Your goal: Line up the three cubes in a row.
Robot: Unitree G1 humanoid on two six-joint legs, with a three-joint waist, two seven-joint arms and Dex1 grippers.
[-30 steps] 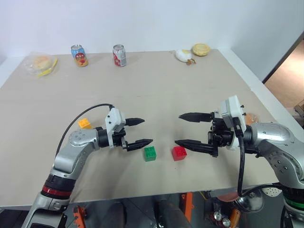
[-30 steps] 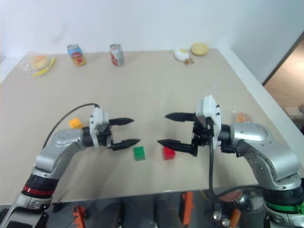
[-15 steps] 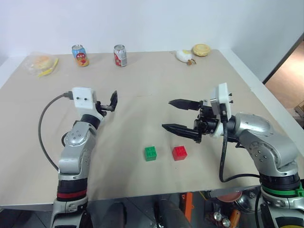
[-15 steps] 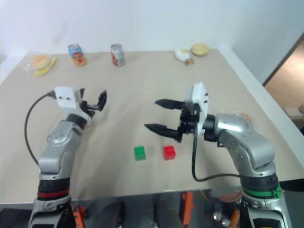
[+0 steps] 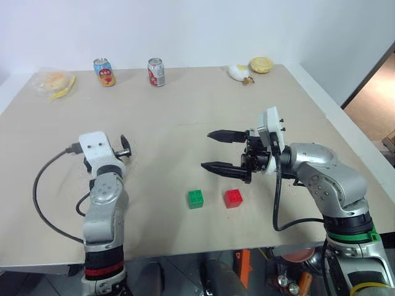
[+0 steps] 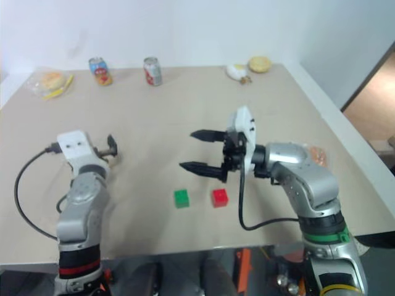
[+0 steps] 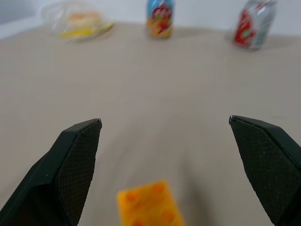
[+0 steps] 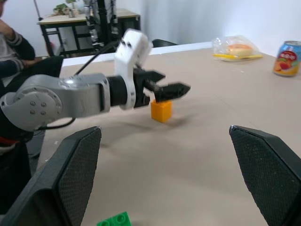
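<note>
The green cube [image 5: 195, 198] and the red cube [image 5: 233, 198] stand side by side on the table [image 5: 203, 111], near its front edge, with a small gap between them; the green one is on the left. The yellow cube [image 8: 161, 110] is well apart from these two, on the left part of the table. In the right wrist view it stands just beside the left gripper [image 8: 171, 91], partly behind its fingertips, and in the left wrist view it lies on the table between that gripper's two fingers [image 7: 70, 165] — whether a finger touches it I cannot tell.

The left gripper has its jaws spread wide and holds nothing. It points toward the far side of the table, where two drink cans [image 5: 103, 71] stand near the back edge.

The right gripper [image 5: 213, 150] hovers above the table, just behind the red and green cubes, and points to the left. Its two black fingers are wide apart, one farther back than the other, and empty.

At the far left corner lies a wrapped bun [image 5: 54, 81]; another bun [image 5: 261, 64] and a white thing lie at the far right — what the white thing is, the view does not show clearly. A seated person [image 8: 14, 47] shows in the right wrist view, beyond the table.
</note>
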